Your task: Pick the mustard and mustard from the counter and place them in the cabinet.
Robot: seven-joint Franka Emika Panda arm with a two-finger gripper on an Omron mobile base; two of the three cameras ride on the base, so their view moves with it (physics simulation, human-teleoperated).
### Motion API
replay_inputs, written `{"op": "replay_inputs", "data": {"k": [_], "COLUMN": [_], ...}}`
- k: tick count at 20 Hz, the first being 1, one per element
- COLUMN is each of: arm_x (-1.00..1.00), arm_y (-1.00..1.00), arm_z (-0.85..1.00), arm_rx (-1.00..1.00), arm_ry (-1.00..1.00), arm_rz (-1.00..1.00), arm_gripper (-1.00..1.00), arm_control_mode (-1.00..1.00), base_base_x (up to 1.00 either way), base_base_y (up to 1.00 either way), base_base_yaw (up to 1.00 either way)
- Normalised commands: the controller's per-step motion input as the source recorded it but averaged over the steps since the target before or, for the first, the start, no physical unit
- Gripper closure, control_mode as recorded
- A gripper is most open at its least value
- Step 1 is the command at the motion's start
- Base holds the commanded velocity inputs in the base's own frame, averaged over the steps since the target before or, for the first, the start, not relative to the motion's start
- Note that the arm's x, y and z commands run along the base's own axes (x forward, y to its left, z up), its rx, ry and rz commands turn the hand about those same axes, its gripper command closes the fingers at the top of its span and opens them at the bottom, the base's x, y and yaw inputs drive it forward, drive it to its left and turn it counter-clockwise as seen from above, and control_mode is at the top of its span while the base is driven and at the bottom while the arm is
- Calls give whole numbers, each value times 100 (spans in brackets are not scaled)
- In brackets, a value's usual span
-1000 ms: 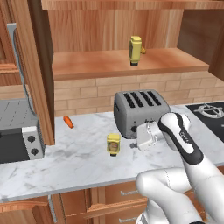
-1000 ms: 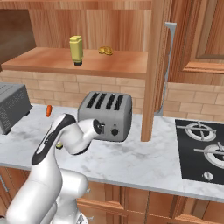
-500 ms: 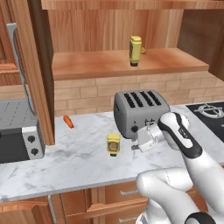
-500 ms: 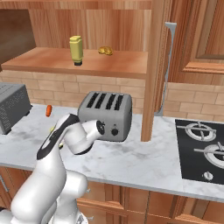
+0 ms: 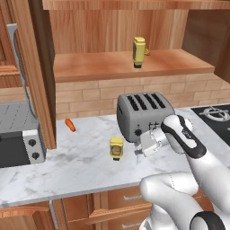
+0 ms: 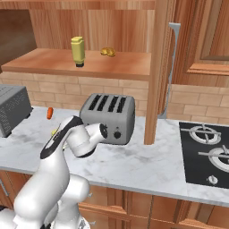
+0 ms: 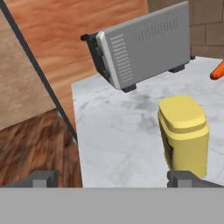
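Note:
One mustard (image 5: 116,148) stands upright on the marbled counter (image 5: 76,173), a small yellow bottle in front of the toaster. A second mustard (image 5: 139,51) (image 6: 78,50) stands on the shelf of the open wooden cabinet (image 5: 99,65). My gripper (image 5: 138,149) hangs low over the counter just right of the counter mustard and points toward it, apart from it. In the hand view the gripper (image 7: 114,179) is open, fingertips wide apart, and the mustard (image 7: 183,135) stands just ahead of the right fingertip, off centre.
A grey toaster (image 5: 143,112) (image 6: 109,117) stands right behind the hand. An orange carrot (image 5: 69,124) (image 7: 217,70) lies farther back. A grey oven (image 5: 18,139) (image 7: 144,43) sits at the left. A yellow-brown lump (image 6: 107,52) lies on the shelf. The stove (image 6: 208,152) is at the right.
The hand has come down and slightly left, closer to the mustard on the counter. The jaws stay wide open; both bottles have not moved.

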Motion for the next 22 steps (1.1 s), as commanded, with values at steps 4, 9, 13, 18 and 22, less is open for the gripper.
{"op": "replay_inputs", "data": {"k": [4, 9, 13, 18, 22], "arm_x": [0, 2, 0, 0, 0], "arm_y": [15, 21, 8, 1, 0], "arm_z": [-4, -6, -10, -12, -11], "arm_rx": [2, 1, 1, 0, 0], "arm_ry": [0, 0, 0, 0, 0], "arm_rz": [1, 0, 0, 0, 0], "arm_gripper": [-100, -100, -100, -100, -100], "arm_control_mode": [-100, -100, -100, -100, -100], "base_base_x": [0, 0, 0, 0, 0], "base_base_y": [0, 0, 0, 0, 0], "base_base_yaw": [0, 0, 0, 0, 0]}}
